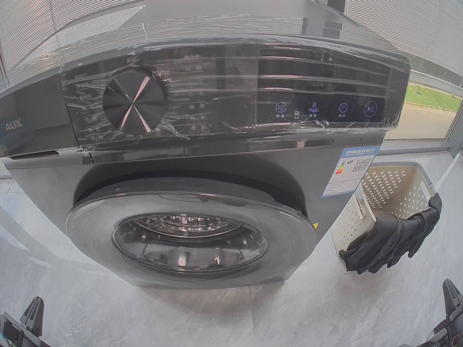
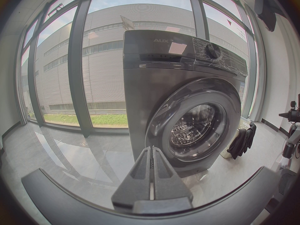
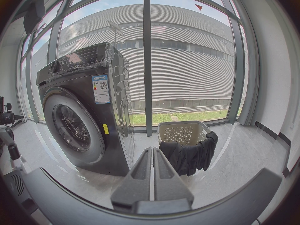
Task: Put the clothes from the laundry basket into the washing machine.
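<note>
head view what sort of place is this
Likely a test room set up as a laundry corner: a dark grey front-loading washing machine, a cream perforated plastic laundry basket with a black garment over its rim beside it, and tall floor-to-ceiling windows.

Both pincers closed, arms held low.
The left gripper (image 2: pixel 152 150) has its two fingers pressed flat together; the right gripper (image 3: pixel 152 151), well apart to its right, is pinched closed the same way, both pointing forward.
</note>
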Motion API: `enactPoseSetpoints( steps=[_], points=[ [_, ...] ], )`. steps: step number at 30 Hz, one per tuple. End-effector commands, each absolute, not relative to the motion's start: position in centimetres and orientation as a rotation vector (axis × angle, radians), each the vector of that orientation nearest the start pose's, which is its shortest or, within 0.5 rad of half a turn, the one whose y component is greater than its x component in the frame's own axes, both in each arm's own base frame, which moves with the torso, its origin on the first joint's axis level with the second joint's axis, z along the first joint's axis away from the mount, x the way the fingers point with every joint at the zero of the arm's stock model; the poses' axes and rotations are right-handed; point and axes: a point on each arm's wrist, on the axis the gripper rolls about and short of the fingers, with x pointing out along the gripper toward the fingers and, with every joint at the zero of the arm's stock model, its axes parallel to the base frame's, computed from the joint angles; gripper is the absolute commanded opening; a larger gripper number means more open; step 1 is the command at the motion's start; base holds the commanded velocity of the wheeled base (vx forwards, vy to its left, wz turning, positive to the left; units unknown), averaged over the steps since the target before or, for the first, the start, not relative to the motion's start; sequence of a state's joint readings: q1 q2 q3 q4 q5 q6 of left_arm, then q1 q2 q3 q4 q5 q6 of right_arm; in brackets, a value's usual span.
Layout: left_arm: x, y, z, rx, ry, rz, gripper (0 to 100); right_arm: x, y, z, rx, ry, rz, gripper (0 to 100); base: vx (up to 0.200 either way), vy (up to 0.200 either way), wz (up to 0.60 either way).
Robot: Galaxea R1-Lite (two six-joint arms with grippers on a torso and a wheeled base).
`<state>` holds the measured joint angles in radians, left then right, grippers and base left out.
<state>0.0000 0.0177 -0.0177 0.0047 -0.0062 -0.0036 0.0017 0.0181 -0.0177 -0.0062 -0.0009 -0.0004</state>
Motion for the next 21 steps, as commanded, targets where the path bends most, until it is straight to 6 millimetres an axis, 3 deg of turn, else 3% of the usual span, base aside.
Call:
enactPoseSetpoints(
  steps=[1, 13, 21],
  points=[
    [-2.28, -0.02, 7.50, -0.002, 0.005, -0.005, 0, -2.28, -0.01, 7.61, 0.000, -0.006, 0.002, 0, -0.200, 0.000, 0.00],
    [-2.28, -0.02, 7.50, -0.002, 0.005, -0.006, 0, -2.28, -0.02, 7.60, -0.002, -0.005, -0.002, 0, 0.000, 0.000, 0.00],
    [-2.28, 0.00, 7.50, -0.008, 0.005, 0.005, 0, -2.28, -0.02, 7.61, 0.000, -0.006, -0.002, 0, 0.000, 0.000, 0.60]
  ],
)
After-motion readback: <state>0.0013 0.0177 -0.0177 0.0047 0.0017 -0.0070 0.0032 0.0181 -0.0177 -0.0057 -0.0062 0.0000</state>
